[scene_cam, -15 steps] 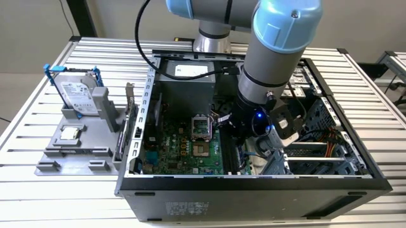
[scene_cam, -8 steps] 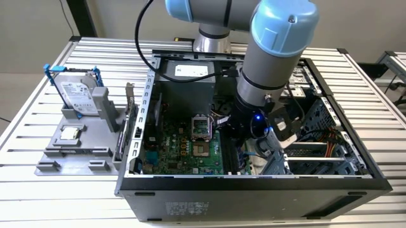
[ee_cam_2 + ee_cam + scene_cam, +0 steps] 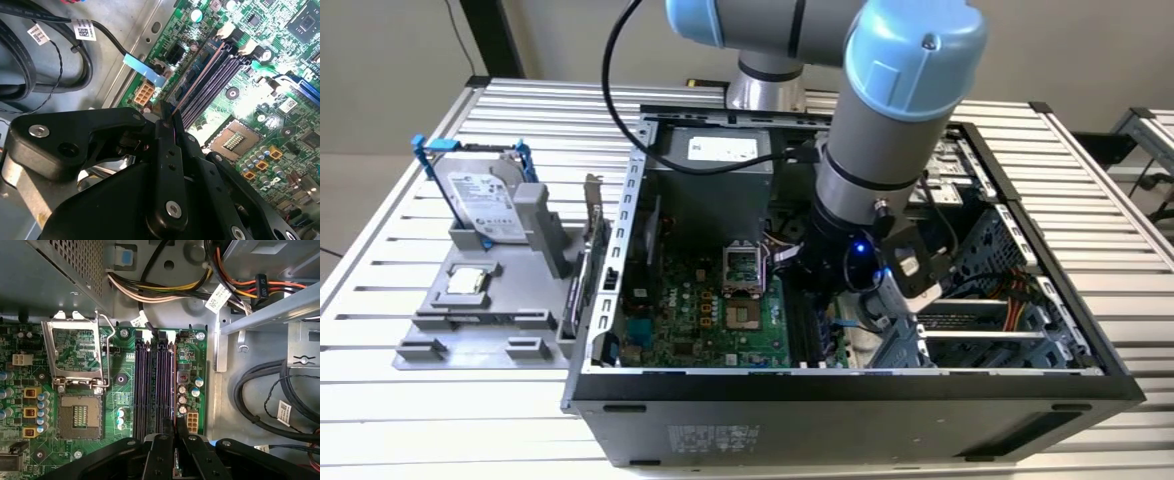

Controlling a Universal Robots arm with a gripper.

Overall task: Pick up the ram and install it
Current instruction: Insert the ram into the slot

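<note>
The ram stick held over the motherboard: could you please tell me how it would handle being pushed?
The thin, dark, bluish-green ram stick looks stiff: it runs straight from the fingers without sagging. Being so thin, it likely cracks under sideways force, and may tilt when pressed into the dark slots.

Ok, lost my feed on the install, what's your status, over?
Status: gripper shut on the ram. It sits edge-on along the memory slots, seating cannot tell. Cables lie beside the motherboard, off the slots.

The exterior view looks down from above on the open computer case (image 3: 854, 385) – both wrist views sit close over its motherboard (image 3: 125, 390), sharing the dark purple slots (image 3: 210, 82).
</note>
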